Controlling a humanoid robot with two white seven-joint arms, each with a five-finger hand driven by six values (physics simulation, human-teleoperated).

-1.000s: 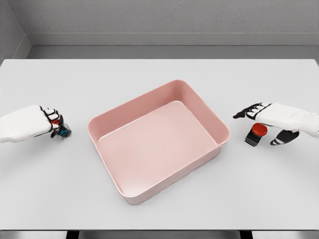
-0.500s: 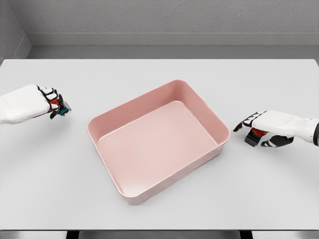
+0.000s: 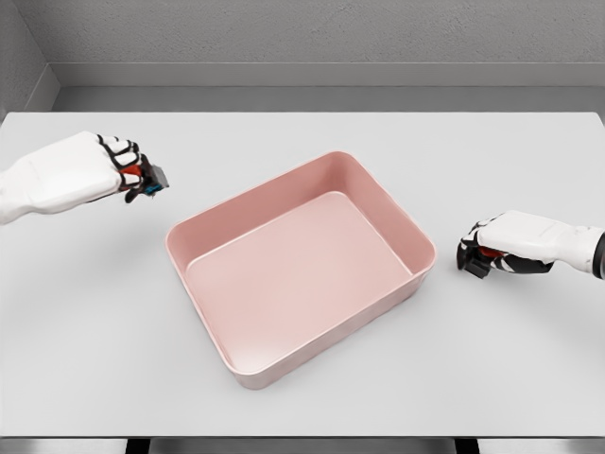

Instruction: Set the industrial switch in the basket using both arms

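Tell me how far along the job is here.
Done: both switches grasped. The left hand holds one switch up, left of the basket; the right hand is closed on the other switch at table level. Left: nothing is in the basket yet.

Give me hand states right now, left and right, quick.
Left hand: closed on a small switch, held above the table.
Right hand: closed around the red-button switch, low by the basket.
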